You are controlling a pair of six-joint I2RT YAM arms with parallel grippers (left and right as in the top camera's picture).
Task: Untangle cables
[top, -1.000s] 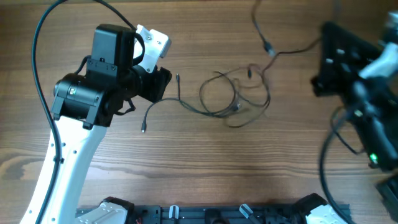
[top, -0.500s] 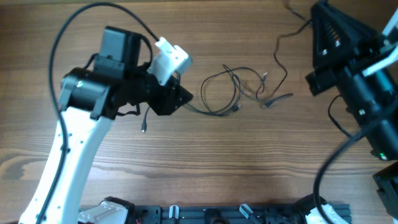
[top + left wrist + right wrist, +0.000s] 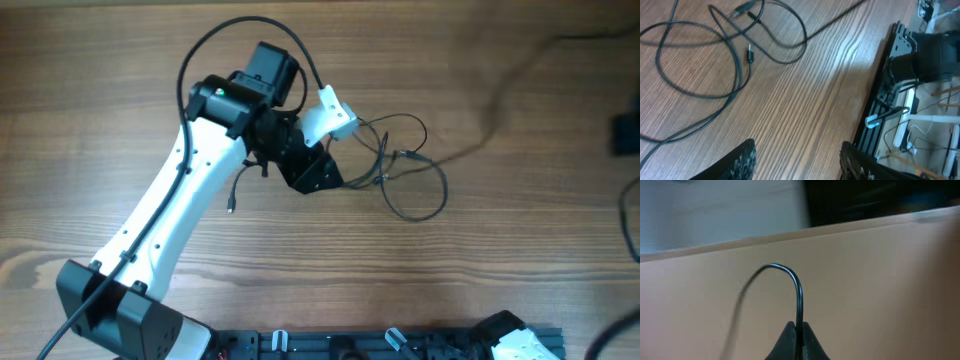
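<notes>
Thin dark cables (image 3: 405,165) lie in loose overlapping loops at the table's middle. One strand (image 3: 500,95) runs blurred toward the upper right. In the left wrist view the loops (image 3: 700,55) lie ahead at upper left, with a small plug (image 3: 749,52) among them. My left gripper (image 3: 318,175) is open and empty just left of the loops; its fingers (image 3: 742,162) stand wide apart over bare wood. My right gripper (image 3: 797,332) is shut on one thin cable (image 3: 799,292), which arcs up and over to the left. It is outside the overhead view.
A separate wire end (image 3: 232,195) lies just right of the left forearm (image 3: 170,210). A black rail (image 3: 350,345) runs along the table's front edge and shows in the left wrist view (image 3: 890,90). A dark piece (image 3: 627,135) sits at the right edge.
My left arm has swung right and now reaches the loops. My right arm has pulled away out of the overhead view, drawing one strand out to the upper right. The loops shifted right.
</notes>
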